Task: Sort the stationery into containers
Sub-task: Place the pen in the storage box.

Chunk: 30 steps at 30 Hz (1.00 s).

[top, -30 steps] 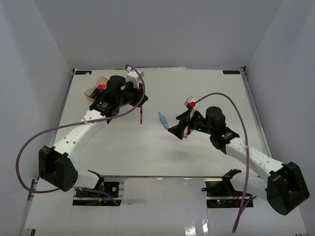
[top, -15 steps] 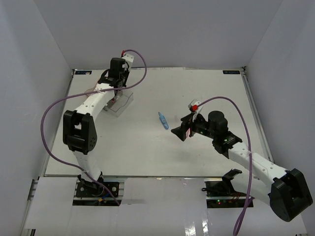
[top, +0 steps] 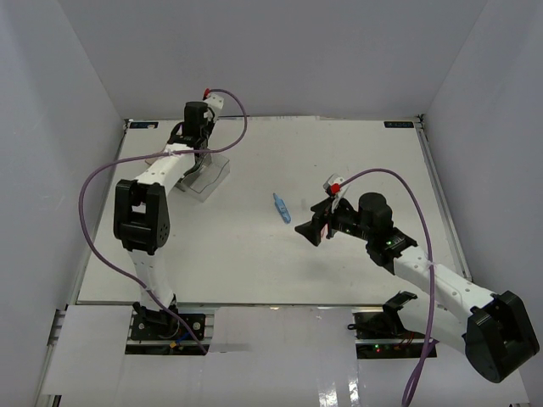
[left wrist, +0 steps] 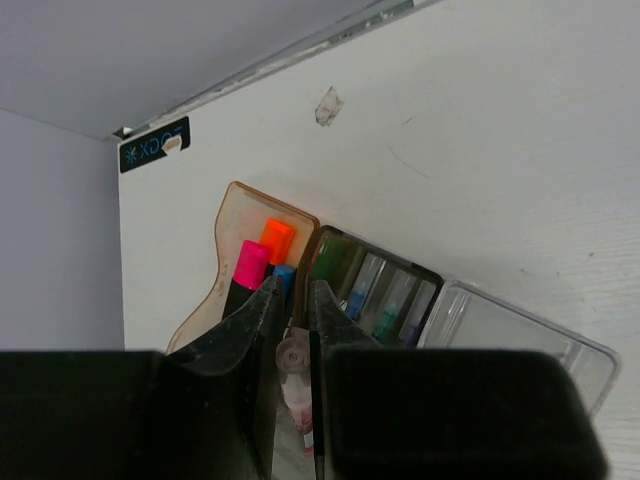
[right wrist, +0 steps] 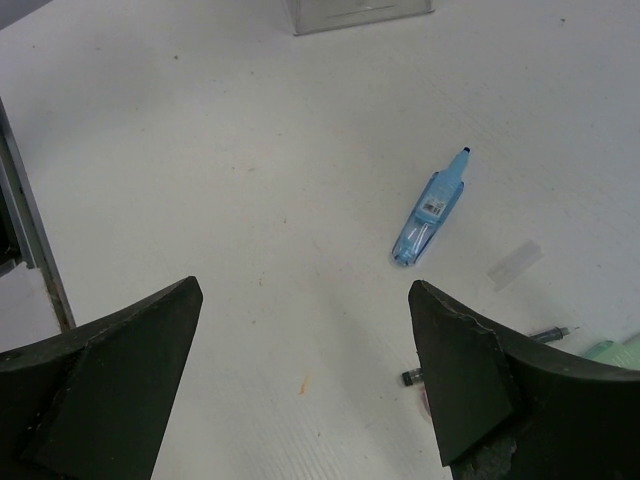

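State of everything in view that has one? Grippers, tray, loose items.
left gripper: shut on thin pen, at the organiser tray
right gripper: open, empty
blue marker: lying flat on the table, loose
amber compartment: holds highlighters, caps up
clear compartment: looks empty

Three highlighters point(left wrist: 250, 266) are standing in the amber compartment point(left wrist: 236, 199) of one tray point(left wrist: 530, 336). One blue marker point(right wrist: 430, 208) is lying outside.

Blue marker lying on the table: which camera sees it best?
The right wrist view: the blue marker lies close and unblocked, with its label and tip visible. The top external view shows it only as a tiny sliver. The left wrist view misses it.
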{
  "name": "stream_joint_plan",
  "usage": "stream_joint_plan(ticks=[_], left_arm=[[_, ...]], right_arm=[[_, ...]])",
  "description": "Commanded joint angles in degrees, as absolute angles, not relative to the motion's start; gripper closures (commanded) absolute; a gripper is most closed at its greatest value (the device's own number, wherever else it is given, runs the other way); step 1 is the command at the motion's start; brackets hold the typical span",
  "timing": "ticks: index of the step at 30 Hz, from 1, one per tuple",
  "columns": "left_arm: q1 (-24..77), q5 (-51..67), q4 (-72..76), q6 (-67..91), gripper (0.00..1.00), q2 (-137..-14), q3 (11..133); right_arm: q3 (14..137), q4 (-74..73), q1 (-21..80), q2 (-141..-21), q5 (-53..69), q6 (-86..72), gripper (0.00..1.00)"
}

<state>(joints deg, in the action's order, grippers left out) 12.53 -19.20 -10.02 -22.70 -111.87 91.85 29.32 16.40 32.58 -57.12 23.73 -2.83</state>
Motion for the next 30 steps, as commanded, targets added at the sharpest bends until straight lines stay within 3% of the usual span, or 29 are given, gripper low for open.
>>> stream_joint_plan(ticks=[1, 5, 12, 20, 25, 30], left_arm=[[11.0, -19.9, -6.2, -24.2, 1.0, -113.2, 89.2], [10.5, -18.4, -6.2, -22.9, 0.94, -115.7, 88.8], [10.0, -18.6, -8.0, -20.0, 0.49, -114.4, 89.1], [10.0, -16.7, -13.3, -12.9, 0.15, -105.7, 88.9], [10.0, -7.9, -19.2, -1.2, 0.03, -97.1, 86.1], [10.1, 5.1, -19.4, 11.3, 0.02, -83.9, 75.3]], right_arm=[[28.8, 18.3, 32.3, -56.2, 24.1, -2.0, 0.1], [28.6, 18.2, 32.3, -56.2, 23.6, -2.0, 0.1], [28.2, 18.2, 32.3, -55.6, 21.5, -2.3, 0.1], [32.4, 11.7, 32.3, -58.3, 15.0, -4.7, 0.07], [36.6, 6.3, 32.8, -62.7, 8.4, -9.1, 0.02], [42.9, -0.1, 35.1, -71.1, 1.5, -13.0, 0.0]])
